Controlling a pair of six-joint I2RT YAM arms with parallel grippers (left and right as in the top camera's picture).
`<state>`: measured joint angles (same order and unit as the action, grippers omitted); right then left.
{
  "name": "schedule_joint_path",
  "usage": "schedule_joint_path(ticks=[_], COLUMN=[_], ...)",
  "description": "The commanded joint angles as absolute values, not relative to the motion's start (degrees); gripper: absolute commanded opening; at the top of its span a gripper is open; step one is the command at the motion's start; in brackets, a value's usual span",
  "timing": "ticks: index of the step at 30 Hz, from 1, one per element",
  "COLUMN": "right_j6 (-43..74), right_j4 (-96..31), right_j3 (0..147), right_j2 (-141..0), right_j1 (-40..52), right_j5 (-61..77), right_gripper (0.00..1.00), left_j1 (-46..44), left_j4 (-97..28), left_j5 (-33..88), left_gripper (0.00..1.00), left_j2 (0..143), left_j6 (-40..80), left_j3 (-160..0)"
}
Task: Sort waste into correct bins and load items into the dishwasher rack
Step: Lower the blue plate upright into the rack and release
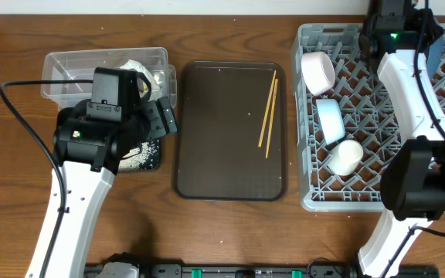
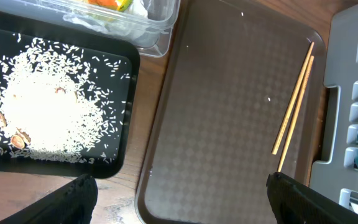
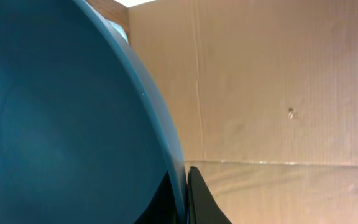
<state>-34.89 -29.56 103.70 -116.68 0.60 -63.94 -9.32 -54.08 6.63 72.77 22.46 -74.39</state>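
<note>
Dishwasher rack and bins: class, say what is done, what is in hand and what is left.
Done: rice in the black bin, tissue in the clear tub; white bowl, pale blue bowl and cup in the rack. In hand: right end effector shut on the blue plate. Left: chopsticks on the brown tray, left end effector open near it.

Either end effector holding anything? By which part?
Right end effector pinches the dark blue plate by its rim; left end effector is open, empty.
</note>
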Motion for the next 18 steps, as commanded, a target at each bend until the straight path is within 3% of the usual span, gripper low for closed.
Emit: schedule_joint_path(ticks=[1,5,7,9,13,18], right_j6=[-29.3,-26.5,-24.9,-22.6,-20.1,-19.9], right_j4=[-32.7,-36.5,-38.8,-40.3,-40.7,-40.5], right_j3=[102.1,101.5,101.5,101.5,101.5,101.6], right_j2=[-118.0,-118.0,-118.0,-118.0,-118.0,-117.8], right_j1=[0.5,0.5,0.5,0.5,0.5,0.8], right_j5=[-59.4,-54.5,-51.0,-47.4,-43.3,-42.7], right_gripper=[0.02,0.08,0.19,0.39,0.62,0.76], left_j1=[-9.1,-9.1,-9.1,-9.1,-9.1,-9.1], left_j4=[-54.4,-54.4,-54.4,-54.4,-54.4,-54.4], left_j5=[5.9,5.9,5.9,5.9,5.9,5.9], left_gripper=[0.90,0.90,0.90,0.90,0.89,0.90], left_j2=[73.1,73.1,73.1,73.1,73.1,73.1], left_j6=[22.1,22.1,22.1,22.1,22.1,22.1], left_j3=[-74.1,-74.1,-74.1,-74.1,-74.1,-74.1])
